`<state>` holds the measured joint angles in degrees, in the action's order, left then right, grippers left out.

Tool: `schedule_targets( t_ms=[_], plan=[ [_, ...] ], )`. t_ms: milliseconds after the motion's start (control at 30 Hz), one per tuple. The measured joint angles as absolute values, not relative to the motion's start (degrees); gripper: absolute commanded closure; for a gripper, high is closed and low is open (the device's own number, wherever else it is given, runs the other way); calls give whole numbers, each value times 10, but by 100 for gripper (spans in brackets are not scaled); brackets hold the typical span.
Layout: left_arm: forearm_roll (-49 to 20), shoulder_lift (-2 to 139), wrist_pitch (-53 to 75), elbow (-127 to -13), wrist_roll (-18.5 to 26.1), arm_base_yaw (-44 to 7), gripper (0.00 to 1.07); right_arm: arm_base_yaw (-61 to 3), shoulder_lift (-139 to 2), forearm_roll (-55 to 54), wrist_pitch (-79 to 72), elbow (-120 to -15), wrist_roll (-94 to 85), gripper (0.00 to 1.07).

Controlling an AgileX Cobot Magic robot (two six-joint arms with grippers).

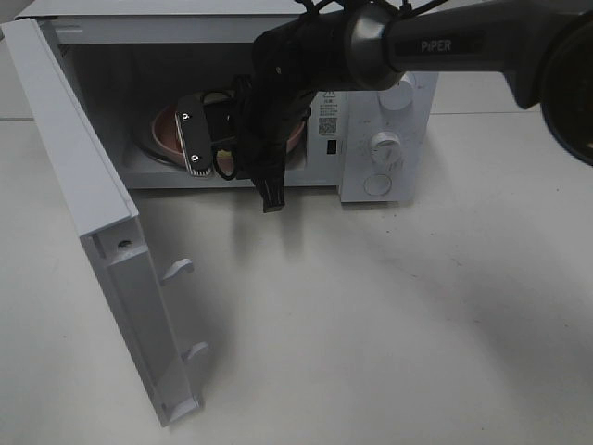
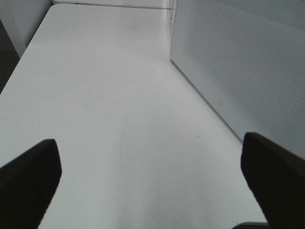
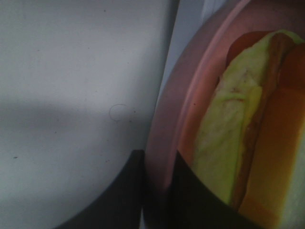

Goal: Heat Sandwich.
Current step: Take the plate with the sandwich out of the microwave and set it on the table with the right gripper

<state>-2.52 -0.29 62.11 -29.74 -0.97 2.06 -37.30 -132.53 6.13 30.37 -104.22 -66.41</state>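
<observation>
From the high camera I see the white microwave [image 1: 278,93] standing at the back of the white table [image 1: 389,315], its door [image 1: 102,241] swung fully open toward the left. My right arm reaches across from the right into the cavity, and the right gripper [image 3: 157,191] is inside it. Through the right wrist camera I see its two dark fingers [image 3: 119,195] pinched narrow on the rim of the pink plate [image 3: 164,119], one finger on the outer side of the rim and one on the inner side. On the plate lies the sandwich [image 3: 224,138], pale bread with a tan crust edge and yellow-green filling; the view is dim and close, so I cannot make out its whole outline. In the high view only a slice of the plate shows behind the arm, sitting low in the cavity.

My left gripper [image 2: 152,176] hangs over bare table beside the outer face of the microwave's open door, its jaws spread wide with nothing between them.
</observation>
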Motion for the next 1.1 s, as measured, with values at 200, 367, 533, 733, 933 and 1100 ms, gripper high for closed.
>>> schedule_targets(
  t_ms=[200, 367, 533, 733, 933, 1100],
  plan=[
    [-25, -3, 621, -297, -10, 21, 9, -376, -1301, 55, 305, -1010, -685, 107],
    [-25, -3, 621, -297, -10, 21, 9, -378, -1281, 49, 317, -996, -687, 107],
    [-25, -3, 621, -297, -10, 21, 9, -379, -1258, 46, 314, -965, -700, 107],
    [-25, -3, 621, -297, -10, 21, 9, -390, -1221, 46, 299, -909, -717, 107],
    [-25, -3, 621, -297, -10, 21, 9, -393, -1199, 46, 290, -882, -718, 107],
    [-25, -3, 621, -297, -10, 21, 9, -395, -1173, 44, 285, -852, -728, 107]
  ],
)
